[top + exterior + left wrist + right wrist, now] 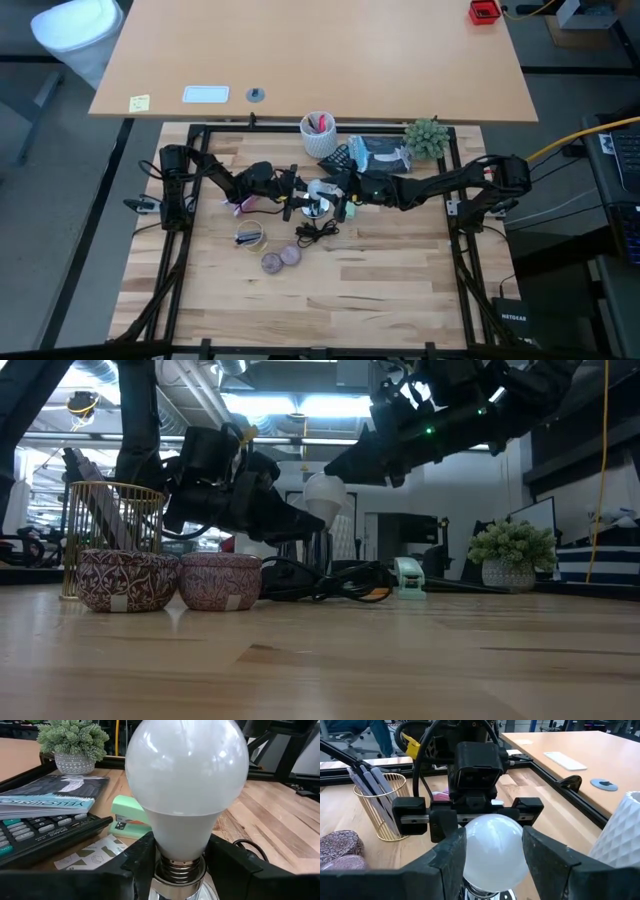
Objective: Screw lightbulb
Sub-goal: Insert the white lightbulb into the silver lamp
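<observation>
The lightbulb (pixel 186 780) is white and rounded, with a silvery screw base (pixel 178 868). It stands upright mid-table (pixel 318 192) with its base down in a silvery socket (pixel 177 887). My right gripper (pixel 492 857) comes from the table's right and is shut on the bulb's globe. My left gripper (pixel 178 870) comes from the table's left. Its two fingers are shut on either side of the silvery socket, just below the screw base. A black cord (pixel 315 232) lies on the table below the bulb. My right gripper pinches the bulb's round globe (pixel 470 852) between its two fingers, one on each side at the widest part. The fingers come nearly level from the table's right, slanting a little down. The bulb stays upright above the table, its screw base in the socket.
Two purple round tins (pixel 128 580) (pixel 220 580) and a gold wire pen holder (pixel 105 525) stand near the left arm. A white cup of pens (pixel 319 133), a calculator (pixel 40 832), a book (pixel 55 795), a green stapler (pixel 127 817) and a potted plant (pixel 428 138) sit along the far side.
</observation>
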Controlling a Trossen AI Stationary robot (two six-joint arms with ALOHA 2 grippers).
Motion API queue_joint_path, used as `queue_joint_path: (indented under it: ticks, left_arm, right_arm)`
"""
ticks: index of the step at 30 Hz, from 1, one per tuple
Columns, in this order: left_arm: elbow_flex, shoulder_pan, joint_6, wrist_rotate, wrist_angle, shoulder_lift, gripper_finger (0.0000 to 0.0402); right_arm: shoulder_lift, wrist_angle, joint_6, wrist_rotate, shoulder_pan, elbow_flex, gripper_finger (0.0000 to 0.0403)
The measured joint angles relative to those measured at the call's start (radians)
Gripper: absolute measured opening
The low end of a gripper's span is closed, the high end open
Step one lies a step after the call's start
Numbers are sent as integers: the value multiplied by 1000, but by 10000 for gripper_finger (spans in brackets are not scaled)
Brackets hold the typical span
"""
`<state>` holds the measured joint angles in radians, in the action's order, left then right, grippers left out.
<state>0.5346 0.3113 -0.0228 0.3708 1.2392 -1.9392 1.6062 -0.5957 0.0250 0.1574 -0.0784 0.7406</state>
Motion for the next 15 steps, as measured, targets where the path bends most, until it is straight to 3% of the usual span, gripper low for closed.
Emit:
queue_joint_path:
  ticks: [9,15]
  left_arm:
    - [0,-13,-47,-39,-2,0,190]
    - [0,-18,-1,-42,2,0,211]
  right_arm:
    - [90,-138,3,-14,-1,2,195]
    - [89,-130,17,-15,0,2,195]
